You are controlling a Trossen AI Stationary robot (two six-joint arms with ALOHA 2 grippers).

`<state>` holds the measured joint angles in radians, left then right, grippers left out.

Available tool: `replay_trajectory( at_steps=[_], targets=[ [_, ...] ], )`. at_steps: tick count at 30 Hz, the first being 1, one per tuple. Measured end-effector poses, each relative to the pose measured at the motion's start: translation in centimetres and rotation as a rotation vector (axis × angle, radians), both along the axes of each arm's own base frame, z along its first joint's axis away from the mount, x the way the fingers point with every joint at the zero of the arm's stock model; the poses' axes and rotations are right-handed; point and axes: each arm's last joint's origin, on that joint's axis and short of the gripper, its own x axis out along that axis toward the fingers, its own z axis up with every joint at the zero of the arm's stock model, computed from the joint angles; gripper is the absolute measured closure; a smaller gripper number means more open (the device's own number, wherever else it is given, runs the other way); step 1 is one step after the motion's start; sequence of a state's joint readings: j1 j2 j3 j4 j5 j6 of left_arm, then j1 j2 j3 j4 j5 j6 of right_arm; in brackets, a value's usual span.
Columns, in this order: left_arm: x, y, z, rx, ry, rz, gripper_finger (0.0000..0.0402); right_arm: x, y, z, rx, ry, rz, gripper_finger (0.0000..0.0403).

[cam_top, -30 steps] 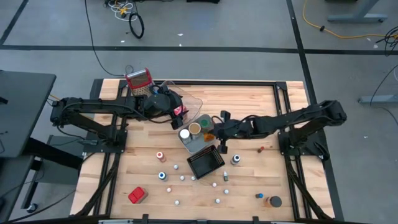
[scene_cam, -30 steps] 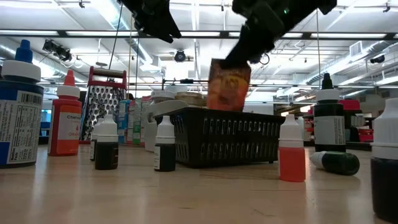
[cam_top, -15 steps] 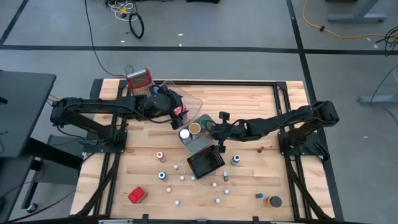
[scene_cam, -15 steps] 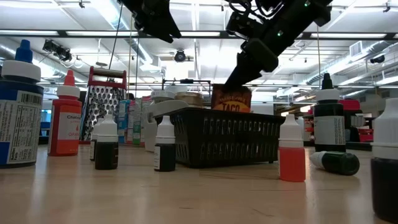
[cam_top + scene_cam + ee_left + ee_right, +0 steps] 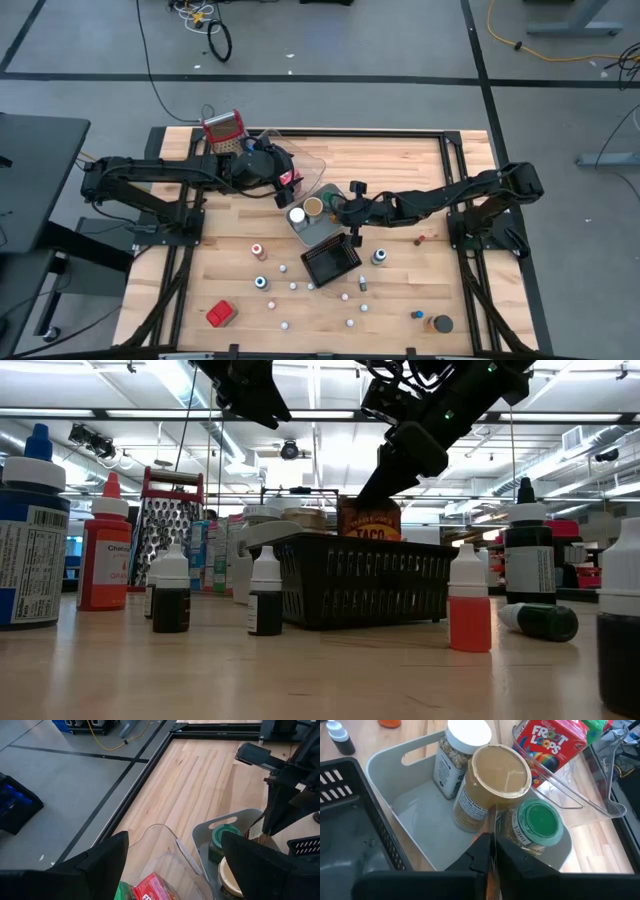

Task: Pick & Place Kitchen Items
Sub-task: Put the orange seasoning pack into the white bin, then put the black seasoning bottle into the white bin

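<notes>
Right gripper [image 5: 340, 212] pinched on taco packet [image 5: 370, 520], lowering it into grey tray [image 5: 410, 815] beside three jars; left gripper [image 5: 283, 180], fingers spread, empty, over clear tray [image 5: 160, 845]; many small bottles likely remain.

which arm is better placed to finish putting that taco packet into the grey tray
The right. Its gripper already holds the taco packet over the grey tray. The left gripper sits empty over the clear tray.
</notes>
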<state>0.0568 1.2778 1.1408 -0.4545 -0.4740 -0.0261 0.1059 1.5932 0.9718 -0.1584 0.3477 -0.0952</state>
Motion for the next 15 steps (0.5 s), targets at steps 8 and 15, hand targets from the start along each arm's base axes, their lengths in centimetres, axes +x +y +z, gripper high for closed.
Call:
replay_trajectory(
  at_steps=[8, 15],
  targets=[
    [0.0, 0.0, 0.0, -0.002, -0.002, 0.002, 0.0074, 0.0, 0.01, 0.01, -0.005, 0.001, 0.004, 0.0297],
    [0.0, 0.0, 0.0, -0.003, -0.002, 0.002, 0.0074, -0.15, 0.35, 0.62, -0.006, -0.01, 0.013, 0.026]
  ],
)
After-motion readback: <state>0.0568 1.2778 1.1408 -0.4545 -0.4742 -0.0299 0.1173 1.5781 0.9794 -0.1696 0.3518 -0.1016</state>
